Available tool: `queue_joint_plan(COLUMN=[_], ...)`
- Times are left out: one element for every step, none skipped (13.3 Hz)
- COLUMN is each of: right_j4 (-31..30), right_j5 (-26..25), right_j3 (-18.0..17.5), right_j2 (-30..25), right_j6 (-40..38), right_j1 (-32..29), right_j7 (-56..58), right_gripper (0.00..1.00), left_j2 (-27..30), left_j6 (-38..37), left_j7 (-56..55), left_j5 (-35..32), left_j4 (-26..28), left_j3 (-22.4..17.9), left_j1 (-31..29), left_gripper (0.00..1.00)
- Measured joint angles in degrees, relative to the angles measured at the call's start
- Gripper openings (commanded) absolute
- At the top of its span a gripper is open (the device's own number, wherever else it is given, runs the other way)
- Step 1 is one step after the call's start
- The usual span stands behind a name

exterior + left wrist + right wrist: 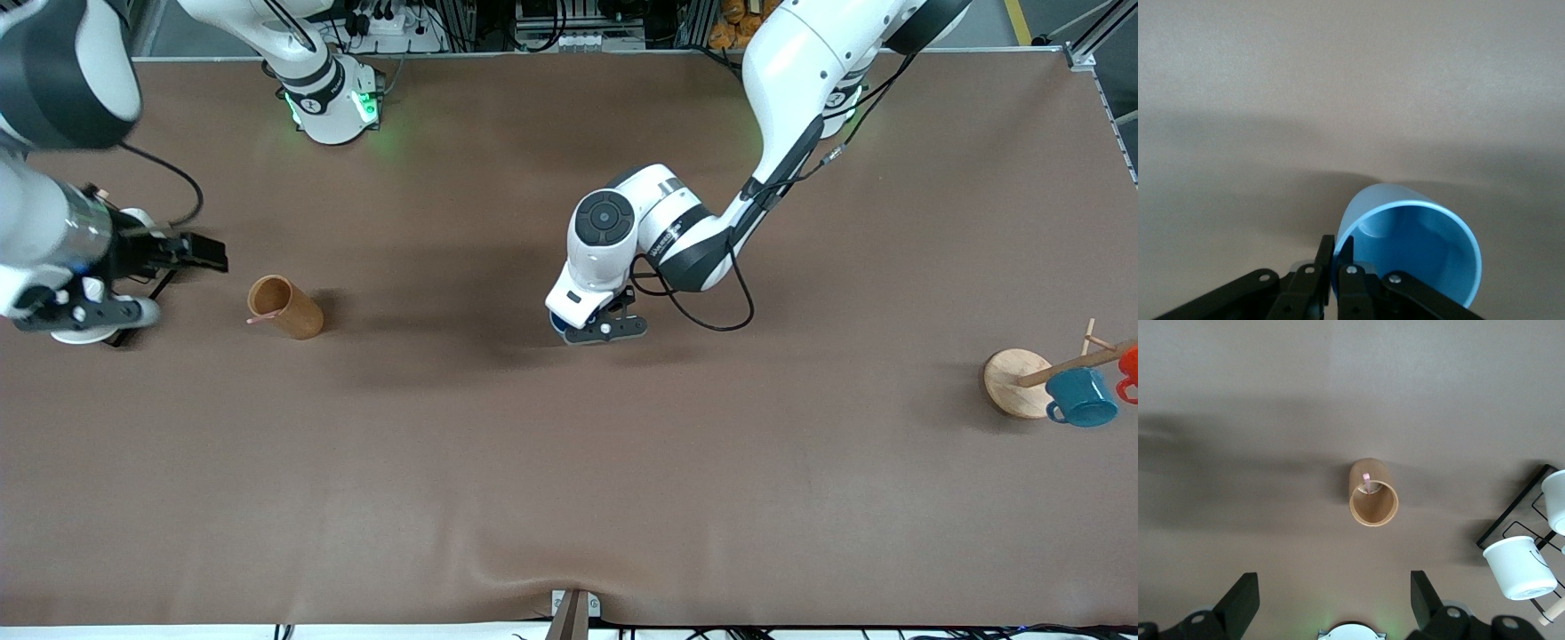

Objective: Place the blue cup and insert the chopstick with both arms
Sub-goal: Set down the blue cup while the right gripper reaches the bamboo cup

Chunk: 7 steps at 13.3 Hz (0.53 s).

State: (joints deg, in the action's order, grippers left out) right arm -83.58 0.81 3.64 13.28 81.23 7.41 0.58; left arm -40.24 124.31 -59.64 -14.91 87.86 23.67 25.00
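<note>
Teal mug (pixel 1083 397) hangs beside wooden rack (pixel 1017 382).

Brown table (pixel 533 498), aluminium framing (pixel 1089 49) at edge.

Matte, smooth plastic on the blue cup (pixel 1418 250), its rim pinched between hard black left gripper (pixel 1338 257) fingers. Cork-brown cylinder (pixel 1372 495) looks dull; the table (pixel 569 462) cloth-like, matte brown.
</note>
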Motion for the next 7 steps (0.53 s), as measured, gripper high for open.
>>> queue_joint_plan(right_j4=[0.0, 0.0, -0.1, -0.1, -0.1, -0.1, -0.1], right_j5=[-0.1, -0.2, -0.2, -0.2, -0.2, -0.3, -0.3], right_j3=[0.1, 0.3, 0.5, 0.6, 0.6, 0.6, 0.6], right_j2=[1.8, 3.7, 5.8, 7.8, 9.6, 11.2, 12.5], right_j6=[0.1, 0.3, 0.6, 0.9, 1.2, 1.5, 2.2], right_j1=[-0.2, -0.6, -1.1, -1.4, -1.6, -1.7, -1.7], right_j7=[0.0, 0.0, 0.1, 0.1, 0.1, 0.1, 0.1], right_gripper=[1.0, 1.0, 1.0, 1.0, 1.0, 1.0, 1.0], left_j2=[-0.1, -0.2, -0.1, 0.2, 1.0, 2.8, 5.4], left_j6=[0.1, 0.1, 0.2, 0.1, -0.6, -2.8, -5.3], left_j7=[0.0, 0.0, 0.0, 0.0, 0.0, 0.0, 0.3], left_j5=[0.0, 0.0, 0.0, -0.1, -0.2, -0.3, -0.6], left_j4=[0.0, -0.1, -0.3, -0.9, -1.5, -2.4, -3.2], left_j3=[0.0, 0.0, 0.0, 0.0, -0.1, -0.2, -0.3], left_j1=[0.0, 0.0, 0.0, -0.2, -0.7, -2.0, -3.8], left_gripper=[1.0, 1.0, 1.0, 1.0, 1.0, 1.0, 1.0])
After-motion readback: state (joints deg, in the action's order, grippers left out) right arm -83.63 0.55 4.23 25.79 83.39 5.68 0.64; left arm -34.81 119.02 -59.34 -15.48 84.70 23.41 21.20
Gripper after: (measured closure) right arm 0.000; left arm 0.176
